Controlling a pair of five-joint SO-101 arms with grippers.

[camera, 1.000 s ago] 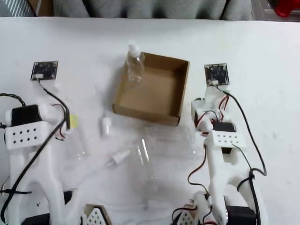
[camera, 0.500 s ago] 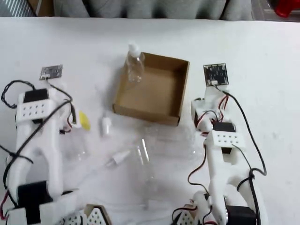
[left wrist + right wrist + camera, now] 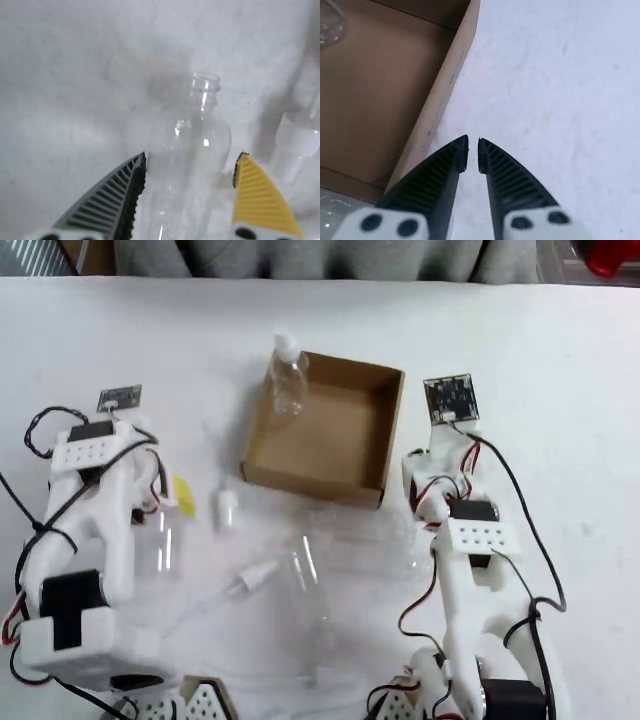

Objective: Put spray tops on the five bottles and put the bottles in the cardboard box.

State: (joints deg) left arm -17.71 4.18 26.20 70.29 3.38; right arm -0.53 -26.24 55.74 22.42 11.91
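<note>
My left gripper (image 3: 190,161) is open, its grey and yellow fingers on either side of a clear capless bottle (image 3: 192,135). From above, that bottle (image 3: 164,540) is beside the yellow finger (image 3: 182,493). A white spray top (image 3: 226,508) lies just to its right, and another spray top (image 3: 250,580) with a tube lies nearer the front. The cardboard box (image 3: 392,430) holds one capped bottle (image 3: 287,375) at its far left corner. My right gripper (image 3: 471,150) is shut on nothing, over the table beside the box's right wall (image 3: 451,80).
More clear capless bottles lie in front of the box, one bottle (image 3: 305,570) at centre and one bottle (image 3: 365,540) toward the right arm. Both arm bases and cables take up the near edge. White table lies bare beyond and to the right of the box.
The left arm has swung away from the near edge and lowered its open gripper around the capless bottle. The right arm has shifted slightly left.
</note>
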